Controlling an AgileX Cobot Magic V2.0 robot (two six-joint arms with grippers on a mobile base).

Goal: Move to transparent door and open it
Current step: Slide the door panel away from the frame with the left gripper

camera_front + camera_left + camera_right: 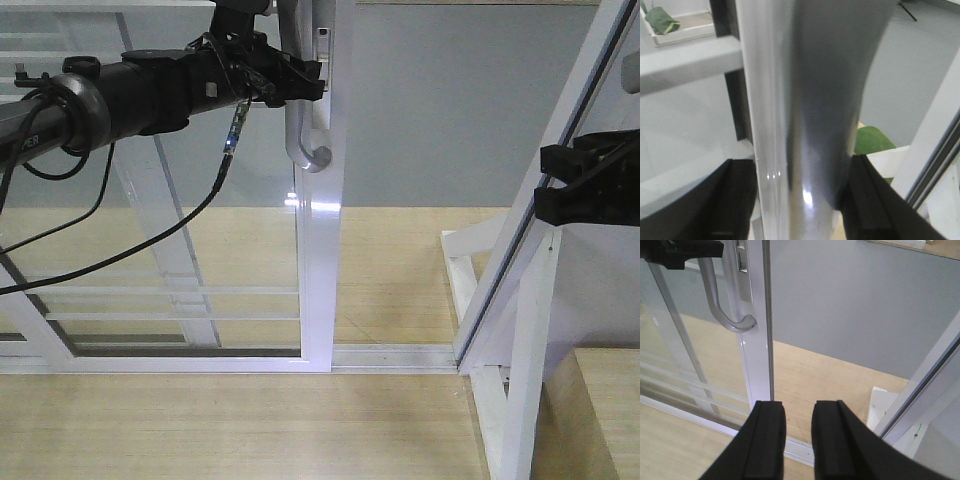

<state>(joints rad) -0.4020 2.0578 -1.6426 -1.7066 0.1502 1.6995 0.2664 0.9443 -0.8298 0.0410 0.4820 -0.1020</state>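
The transparent door is a white-framed glass panel with thin horizontal bars, left of centre in the front view. Its curved grey handle runs down the right stile. My left gripper is shut on the handle's upper part. In the left wrist view the handle fills the space between both black fingers, which press its sides. My right gripper hangs to the right of the door, open by a narrow gap with nothing in it; it appears at the right edge of the front view.
A second white-framed glass panel leans at the right on a white stand. A floor track runs between the two frames. Beyond the gap lie wood flooring and a grey surface. A green object lies behind the handle.
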